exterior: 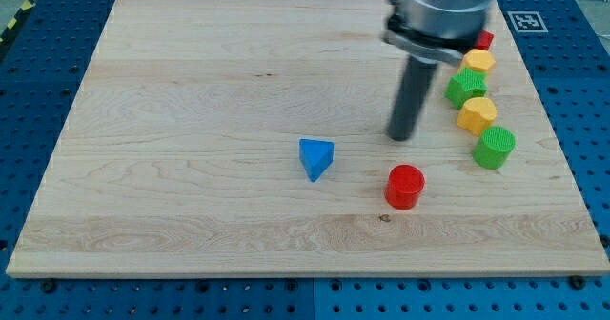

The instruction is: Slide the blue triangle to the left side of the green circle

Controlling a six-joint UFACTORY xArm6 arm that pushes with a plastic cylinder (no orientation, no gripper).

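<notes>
The blue triangle (pixel 315 157) lies near the middle of the wooden board (pixel 191 120). The green circle (pixel 494 147) sits at the view's right, the lowest of a column of blocks. My tip (pixel 399 136) rests on the board, to the right of and slightly above the blue triangle, and left of the green circle. It touches no block.
A red cylinder (pixel 404 186) sits just below my tip. Along the right edge stand a yellow block (pixel 477 114), a green star-shaped block (pixel 465 87), a yellow hexagon (pixel 478 62) and a red block (pixel 485 41), partly hidden by the arm.
</notes>
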